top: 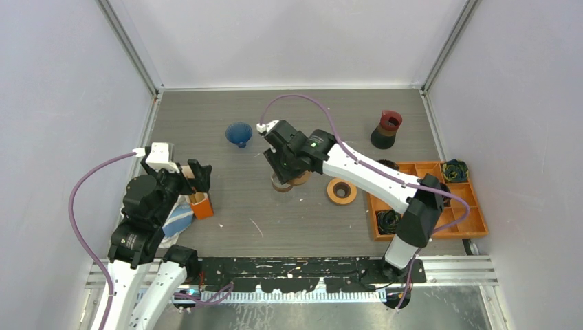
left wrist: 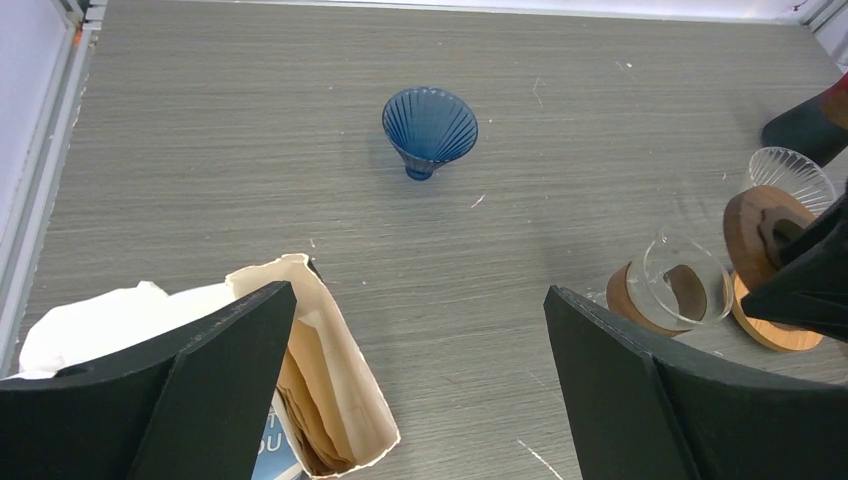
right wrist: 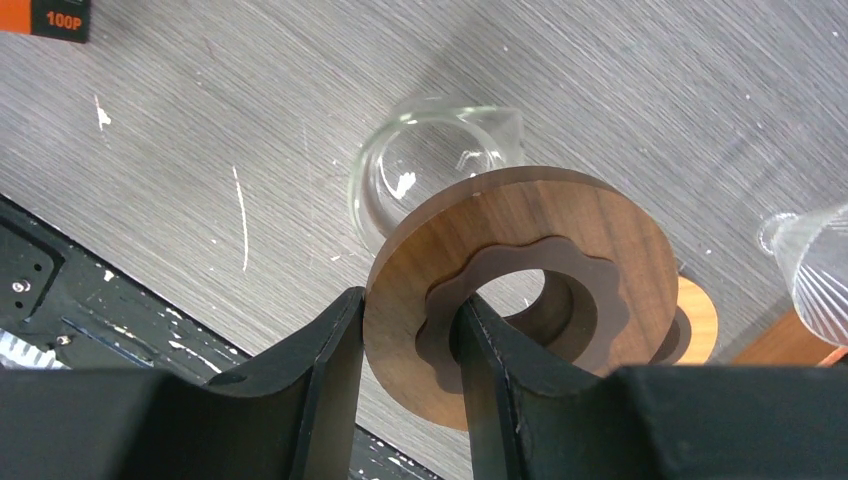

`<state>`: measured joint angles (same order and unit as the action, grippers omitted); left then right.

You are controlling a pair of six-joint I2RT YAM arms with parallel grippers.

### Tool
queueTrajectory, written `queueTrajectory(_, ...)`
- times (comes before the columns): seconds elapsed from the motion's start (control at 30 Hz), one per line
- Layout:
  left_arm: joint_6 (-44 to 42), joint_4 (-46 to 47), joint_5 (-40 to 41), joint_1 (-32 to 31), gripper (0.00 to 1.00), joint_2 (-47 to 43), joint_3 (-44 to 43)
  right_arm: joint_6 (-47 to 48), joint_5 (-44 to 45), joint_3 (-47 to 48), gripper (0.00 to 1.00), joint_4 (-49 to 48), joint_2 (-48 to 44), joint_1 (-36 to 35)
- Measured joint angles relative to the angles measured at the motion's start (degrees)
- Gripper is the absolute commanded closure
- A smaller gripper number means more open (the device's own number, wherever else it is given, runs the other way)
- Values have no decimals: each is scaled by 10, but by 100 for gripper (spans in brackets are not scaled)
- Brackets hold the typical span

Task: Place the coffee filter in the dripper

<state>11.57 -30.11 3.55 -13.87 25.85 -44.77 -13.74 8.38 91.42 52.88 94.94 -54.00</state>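
The blue ribbed cone dripper [top: 238,133] stands alone on the table; it also shows in the left wrist view [left wrist: 430,125]. Brown paper coffee filters [left wrist: 300,400] sit in a torn-open pack [top: 199,204] by my left gripper [top: 196,175]. That gripper [left wrist: 417,295] is open and empty, with its left finger just over the pack's opening. My right gripper [top: 282,172] is shut on a dark wooden ring [right wrist: 520,290], one finger through its hole and one on its outer edge [right wrist: 412,300]. It holds the ring above a small clear glass vessel [right wrist: 440,170].
A light wooden ring [top: 342,190] lies right of the right gripper. A clear ribbed glass dripper [left wrist: 790,175] stands beside it. A red and black cone [top: 387,129] stands at the back right. An orange compartment tray [top: 474,223] with coiled items sits at the right edge.
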Motion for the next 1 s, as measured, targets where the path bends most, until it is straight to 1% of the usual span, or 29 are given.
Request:
queueTrajectory(0.23, 0, -2, 3, 0, 1, 0, 0, 18, -2, 47, 76, 0, 56, -19)
queueTrajectory(0.67, 0, -4, 4, 0, 1, -4, 0, 27, 2, 68, 74, -1, 111, -22)
queueTrajectory(0.9, 0, -4, 4, 0, 1, -5, 0, 28, 7, 77, 68, -1, 124, -24)
queueTrajectory(1.0, 0, -4, 4, 0, 1, -6, 0, 29, 7, 78, 61, -2, 126, -25)
